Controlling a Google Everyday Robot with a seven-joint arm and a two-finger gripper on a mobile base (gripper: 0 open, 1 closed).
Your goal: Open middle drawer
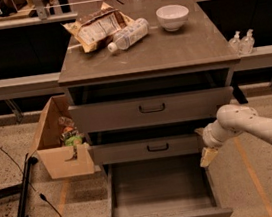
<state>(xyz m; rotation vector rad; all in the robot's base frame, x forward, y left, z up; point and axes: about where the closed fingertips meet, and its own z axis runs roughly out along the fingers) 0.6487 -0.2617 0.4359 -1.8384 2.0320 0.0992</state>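
The middle drawer (132, 150) sits second of three in the grey-brown table (168, 48), its shallow front carrying a small dark pull handle (157, 148) at the centre; above it is the taller top drawer (116, 114), and below it the bottom drawer (160, 194) is pulled far out towards the camera, its inside bare; the white arm (249, 122) comes in from the right of the view and bends down to the pincer (206, 155), which hangs just beside the right end of the middle drawer's front, with its yellowish tip dropping past that front's lower edge above the open bottom drawer's right rear corner; the pincer is well apart from the handle, which lies towards the left of it in the view; whether the pincer is open or closed cannot be told; on the table top stand a white bowl (172, 16), a clear plastic bottle (127, 34) on its side and a snack bag (95, 29) touching it; an open cardboard box (55, 147) sits on the floor by the table's left side.
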